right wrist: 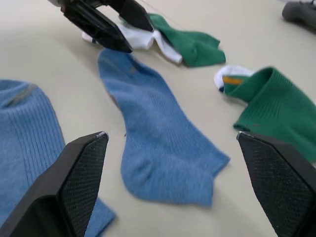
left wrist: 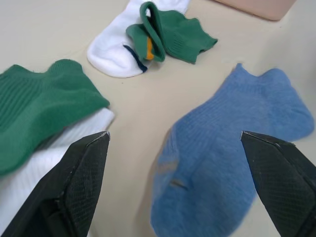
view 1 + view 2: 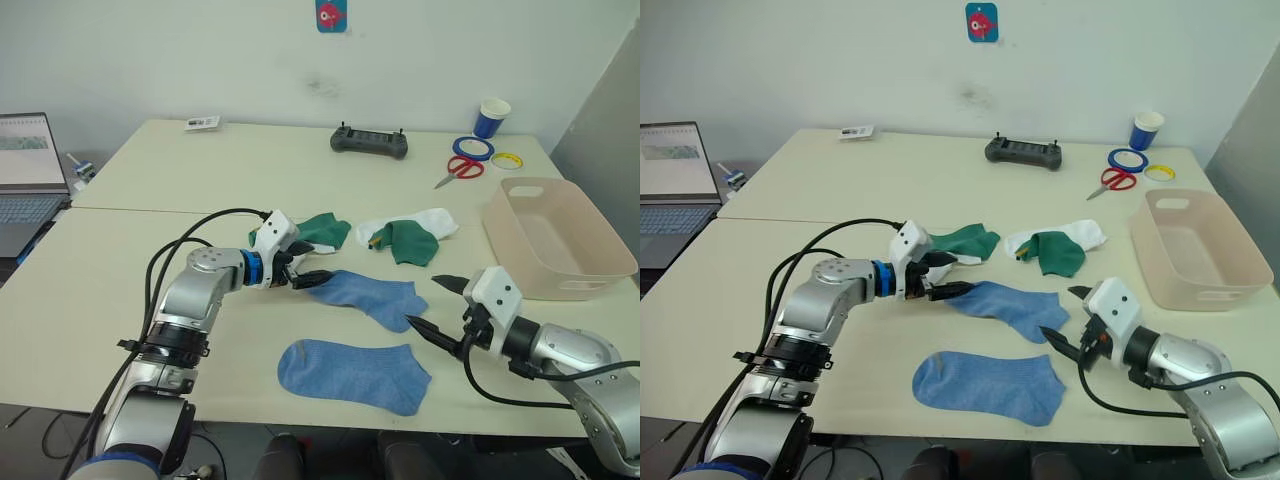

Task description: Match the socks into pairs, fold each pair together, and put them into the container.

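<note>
blue socks point(image 3: 355, 375) flat, apart | green/white socks point(image 3: 405, 235) heaped | beige container point(image 3: 557, 238) upright

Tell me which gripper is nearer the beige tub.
Right. The right gripper hangs open beside the beige tub's near corner, over the tabletop. The left gripper, also open, sits far across at the upper blue sock's end.

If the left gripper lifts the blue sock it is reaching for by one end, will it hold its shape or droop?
Probably droop: the blue sock is thin ribbed knit lying flat and slightly wavy on the table. It looks light, so the open left gripper should lift it easily. Pushed rather than pinched, it would likely bunch up instead of sliding whole.
</note>
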Robot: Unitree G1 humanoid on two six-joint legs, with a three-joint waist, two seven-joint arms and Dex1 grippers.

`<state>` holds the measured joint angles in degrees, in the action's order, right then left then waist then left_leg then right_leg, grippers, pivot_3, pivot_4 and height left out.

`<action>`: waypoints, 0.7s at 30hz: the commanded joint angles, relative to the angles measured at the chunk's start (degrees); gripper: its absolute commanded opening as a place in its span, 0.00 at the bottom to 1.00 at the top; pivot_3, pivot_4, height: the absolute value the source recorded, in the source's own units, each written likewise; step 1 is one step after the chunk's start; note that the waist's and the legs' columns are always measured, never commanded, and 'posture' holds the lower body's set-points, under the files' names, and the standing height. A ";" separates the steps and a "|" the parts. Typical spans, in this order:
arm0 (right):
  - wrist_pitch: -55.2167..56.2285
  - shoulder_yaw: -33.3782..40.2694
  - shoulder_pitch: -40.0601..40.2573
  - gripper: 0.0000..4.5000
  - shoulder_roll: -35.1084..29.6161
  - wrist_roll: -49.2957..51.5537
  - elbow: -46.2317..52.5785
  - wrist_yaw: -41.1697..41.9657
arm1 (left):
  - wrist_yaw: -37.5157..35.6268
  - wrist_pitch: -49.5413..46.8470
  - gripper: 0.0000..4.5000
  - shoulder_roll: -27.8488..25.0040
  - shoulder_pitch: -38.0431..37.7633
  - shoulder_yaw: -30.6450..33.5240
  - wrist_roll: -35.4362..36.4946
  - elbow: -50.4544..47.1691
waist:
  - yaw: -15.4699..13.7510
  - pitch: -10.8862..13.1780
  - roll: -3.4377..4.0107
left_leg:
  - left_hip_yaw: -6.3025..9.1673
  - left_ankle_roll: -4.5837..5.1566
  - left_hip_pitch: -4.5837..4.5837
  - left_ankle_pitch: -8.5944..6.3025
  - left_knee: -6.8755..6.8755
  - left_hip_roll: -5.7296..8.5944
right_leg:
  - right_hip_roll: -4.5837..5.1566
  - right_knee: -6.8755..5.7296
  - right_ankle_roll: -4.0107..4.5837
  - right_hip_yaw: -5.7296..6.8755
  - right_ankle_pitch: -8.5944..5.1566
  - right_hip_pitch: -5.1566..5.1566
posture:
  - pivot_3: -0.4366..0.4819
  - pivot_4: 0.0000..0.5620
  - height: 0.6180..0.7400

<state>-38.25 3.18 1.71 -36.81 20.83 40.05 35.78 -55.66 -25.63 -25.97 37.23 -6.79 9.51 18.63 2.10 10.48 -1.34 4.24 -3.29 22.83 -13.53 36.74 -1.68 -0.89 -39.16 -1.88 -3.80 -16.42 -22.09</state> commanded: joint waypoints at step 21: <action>-10.73 -1.09 -6.36 1.00 14.90 -2.17 -9.41 -18.79 | -8.69 6.12 0.01 -0.20 4.36 -4.96 -4.17 9.90 | -0.23 0.00 0.00 | -0.03 0.00 0.10 0.00 -0.02 0.00 | -0.01 0.03 0.01 -0.01 0.00 -0.09 | 0.48 0.27 1.00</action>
<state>-49.25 1.12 -3.95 -22.23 19.01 31.02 17.84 -63.48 -19.60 -25.99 40.90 -11.06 5.39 29.85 1.87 10.48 -1.34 4.21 -3.29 22.93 -13.53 36.71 -1.68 -0.90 -39.11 -1.87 -3.80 -16.43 -22.17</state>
